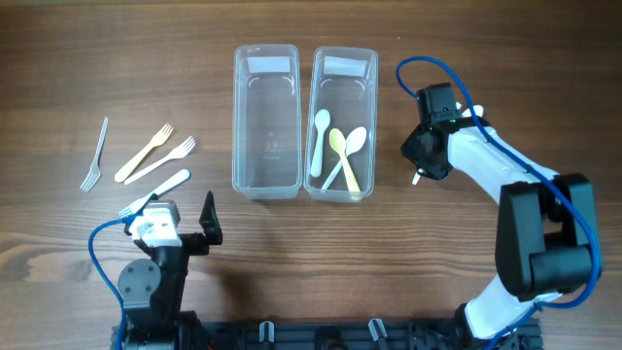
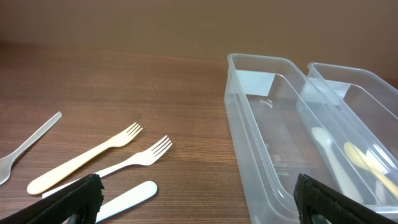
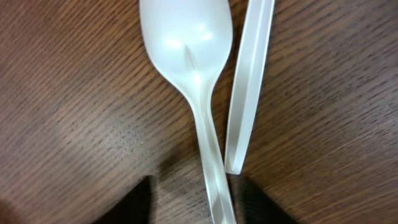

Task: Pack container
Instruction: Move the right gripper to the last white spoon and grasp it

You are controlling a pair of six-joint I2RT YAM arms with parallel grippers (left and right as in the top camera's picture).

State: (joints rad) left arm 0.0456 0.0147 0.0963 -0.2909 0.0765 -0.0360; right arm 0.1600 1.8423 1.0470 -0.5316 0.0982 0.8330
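Wood-grain table (image 3: 74,93) filling the right wrist view. Right gripper (image 3: 193,202) half closed astride the white spoon (image 3: 186,43) handle, bowl straight ahead, white utensil handle alongside. Could pinch both together. Left gripper (image 2: 196,202) wide open, empty.

surface: wooden table (image 1: 58,58) | on it: two containers (image 1: 265,122), four forks (image 1: 146,156), spoon (image 3: 186,50)

table (image 1: 311,262): brown wood-grain top | visible surface bare between objects | blue cables (image 1: 97,255): 2
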